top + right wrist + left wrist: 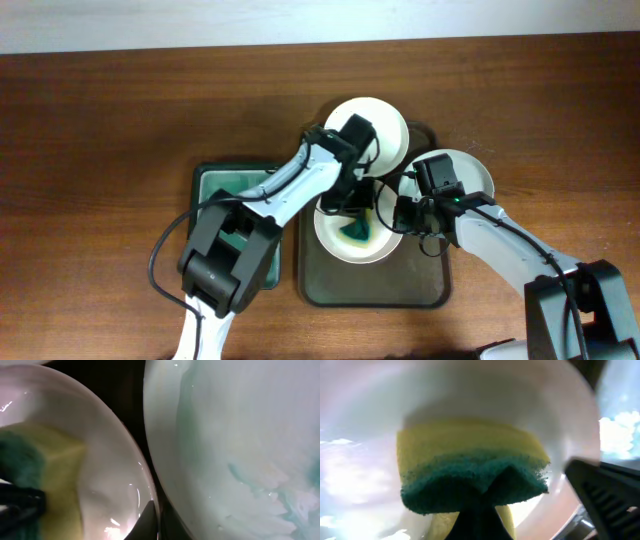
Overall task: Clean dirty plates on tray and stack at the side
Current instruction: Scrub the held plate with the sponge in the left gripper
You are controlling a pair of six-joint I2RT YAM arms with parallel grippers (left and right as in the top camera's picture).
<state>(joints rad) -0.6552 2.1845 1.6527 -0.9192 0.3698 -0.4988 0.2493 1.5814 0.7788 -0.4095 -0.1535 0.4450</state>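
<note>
Scrub step, judged under way. The left tool (352,212) is clenched on the sponge (470,467), with the green scouring face toward the tool and the yellow face against the plate (335,250) directly beneath its tips. Hold the pad flat, press lightly, and sweep from the well out to the rim. The left arm reaches over the tray (375,285), wrist pitched down. The right tool (398,212) sits at that plate's rim; whether it grips cannot be told. A smeared plate (240,435) lies just beside it.
</note>
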